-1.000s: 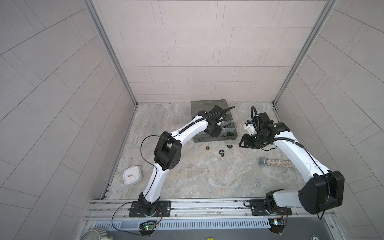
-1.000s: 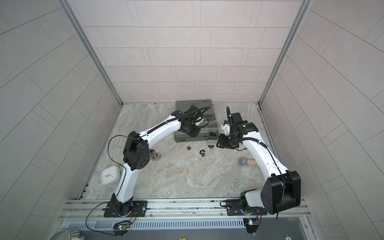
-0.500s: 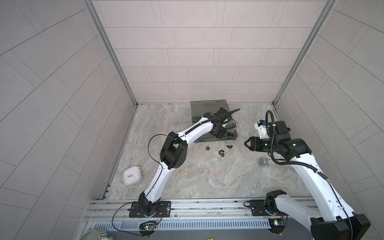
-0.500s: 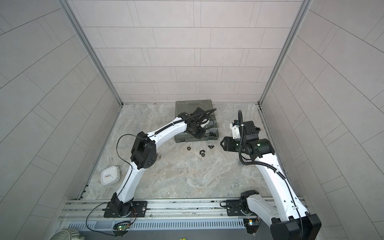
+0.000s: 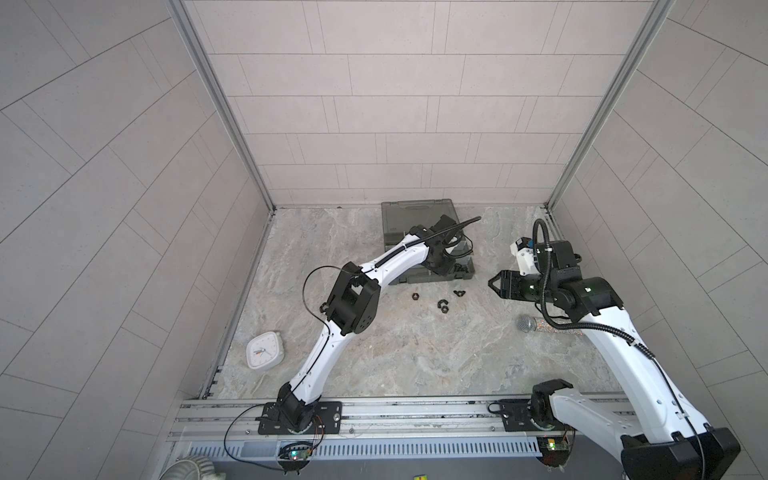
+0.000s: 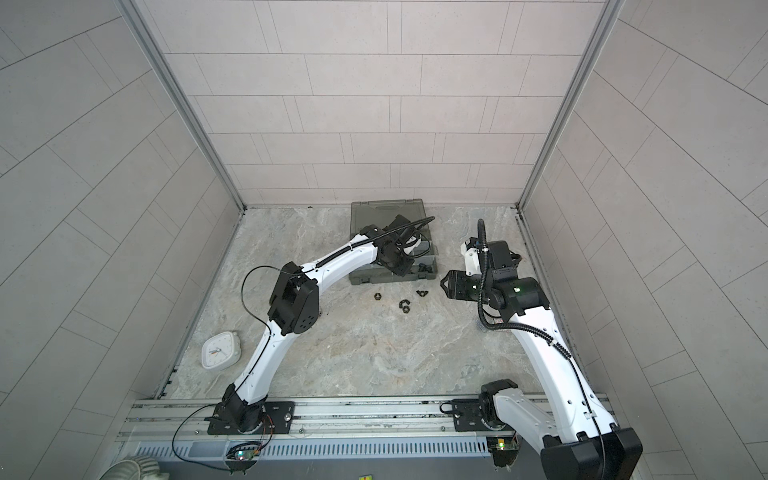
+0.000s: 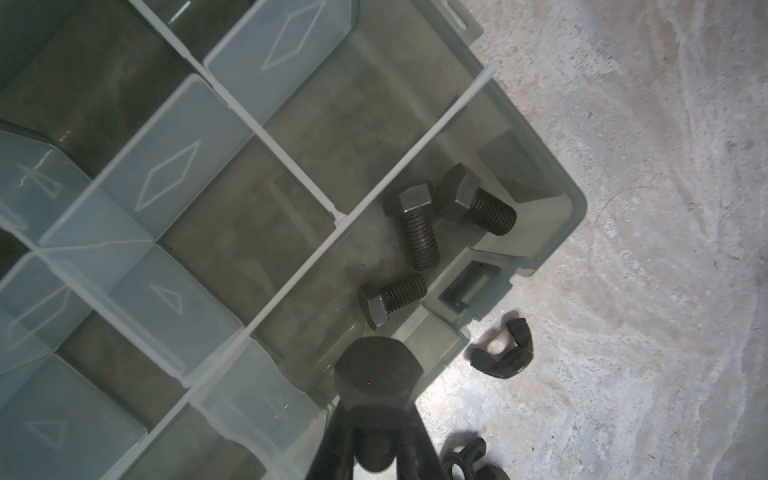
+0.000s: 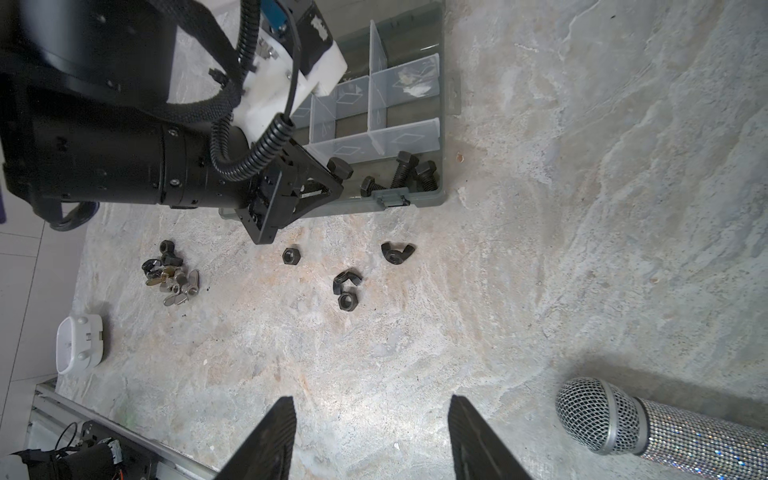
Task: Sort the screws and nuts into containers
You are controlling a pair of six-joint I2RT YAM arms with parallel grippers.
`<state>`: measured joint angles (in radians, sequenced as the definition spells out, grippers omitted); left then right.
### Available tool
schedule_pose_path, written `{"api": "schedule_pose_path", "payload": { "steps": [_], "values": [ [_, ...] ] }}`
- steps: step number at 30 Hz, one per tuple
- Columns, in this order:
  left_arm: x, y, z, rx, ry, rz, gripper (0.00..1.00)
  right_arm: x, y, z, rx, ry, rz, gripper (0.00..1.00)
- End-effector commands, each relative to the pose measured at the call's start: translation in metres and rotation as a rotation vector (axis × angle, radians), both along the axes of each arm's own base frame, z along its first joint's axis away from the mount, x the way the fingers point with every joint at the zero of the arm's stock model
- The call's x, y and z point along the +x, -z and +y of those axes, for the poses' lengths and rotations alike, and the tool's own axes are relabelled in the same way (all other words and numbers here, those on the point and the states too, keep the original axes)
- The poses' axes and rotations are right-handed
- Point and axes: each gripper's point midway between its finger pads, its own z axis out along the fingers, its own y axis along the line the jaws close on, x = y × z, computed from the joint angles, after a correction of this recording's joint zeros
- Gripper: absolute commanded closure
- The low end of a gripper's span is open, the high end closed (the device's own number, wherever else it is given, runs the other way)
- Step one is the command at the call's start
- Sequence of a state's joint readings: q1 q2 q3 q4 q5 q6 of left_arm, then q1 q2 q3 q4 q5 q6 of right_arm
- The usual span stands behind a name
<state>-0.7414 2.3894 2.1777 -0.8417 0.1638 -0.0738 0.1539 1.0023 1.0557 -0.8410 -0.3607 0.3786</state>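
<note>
My left gripper [image 7: 376, 409] is shut on a black screw [image 7: 378, 374], held just above the near right corner of the grey case [image 5: 415, 216]. That corner container [image 7: 577, 208] holds three more screws [image 7: 417, 226]. Black nuts lie on the floor in front of the case: a hex nut [image 8: 291, 255], a winged one [image 8: 397, 252] and a touching pair [image 8: 347, 286]. A heap of black and silvery nuts [image 8: 172, 276] lies further left. My right gripper [image 8: 372, 411] hangs open and empty above bare floor, right of the case in both top views [image 5: 496, 282] [image 6: 446, 282].
A glittery microphone [image 5: 540, 324] lies on the floor under my right arm, close beside the right gripper [image 8: 648, 424]. A white clock [image 5: 265, 350] sits near the left wall. Tiled walls close in three sides, and the metal rail [image 5: 415, 415] runs along the front.
My right arm has lifted its elbow and drawn back toward the front, and its jaws have opened wider. The left arm has shifted slightly right over the case, still holding the screw.
</note>
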Motion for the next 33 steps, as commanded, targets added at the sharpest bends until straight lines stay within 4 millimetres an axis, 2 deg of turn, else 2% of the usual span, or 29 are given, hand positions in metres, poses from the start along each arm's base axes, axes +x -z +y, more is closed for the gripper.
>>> {"api": "schedule_pose_path", "payload": {
  "steps": [1,5,7,8,10,13,16,18,20,23,26,30,33],
  "values": [
    [0.009,0.000,-0.001,-0.011,-0.009,-0.010,0.84,0.001,-0.003,-0.004,-0.011,0.015,-0.006,0.40],
    [0.013,0.002,-0.001,-0.022,-0.021,-0.008,0.82,0.002,0.000,-0.004,-0.015,0.011,-0.002,0.40],
    [0.014,0.001,-0.001,-0.025,-0.023,-0.011,0.57,0.003,0.000,-0.004,-0.017,0.008,-0.002,0.40],
    [0.016,0.001,0.000,-0.024,-0.027,-0.016,0.47,0.003,0.000,-0.003,-0.018,0.007,-0.002,0.40],
    [0.017,-0.003,0.001,-0.026,-0.030,-0.027,0.36,0.003,0.002,-0.003,-0.021,0.004,0.004,0.39],
    [0.020,-0.025,0.001,-0.062,-0.045,-0.045,0.29,0.003,0.005,-0.003,-0.021,0.004,0.007,0.39],
    [0.018,-0.064,0.003,-0.116,-0.050,-0.079,0.29,0.005,0.008,-0.003,-0.021,0.006,0.013,0.39],
    [0.011,-0.094,0.012,-0.131,-0.053,-0.114,0.29,0.009,0.014,-0.001,-0.018,0.003,0.032,0.39],
    [0.007,-0.112,0.031,-0.118,-0.081,-0.145,0.29,0.013,0.022,-0.002,-0.020,0.013,0.056,0.39],
    [-0.004,-0.118,0.072,-0.104,-0.147,-0.135,0.29,0.020,0.037,-0.003,-0.025,0.043,0.100,0.39],
    [-0.017,-0.108,0.123,-0.114,-0.248,-0.069,0.29,0.027,0.054,-0.001,-0.031,0.052,0.155,0.39],
    [-0.039,-0.089,0.188,-0.153,-0.396,0.009,0.29,0.037,0.066,0.015,-0.076,0.008,0.195,0.39],
    [-0.055,-0.082,0.222,-0.174,-0.477,0.019,0.26,0.042,0.077,0.033,-0.110,-0.044,0.227,0.40]
  ]
}}
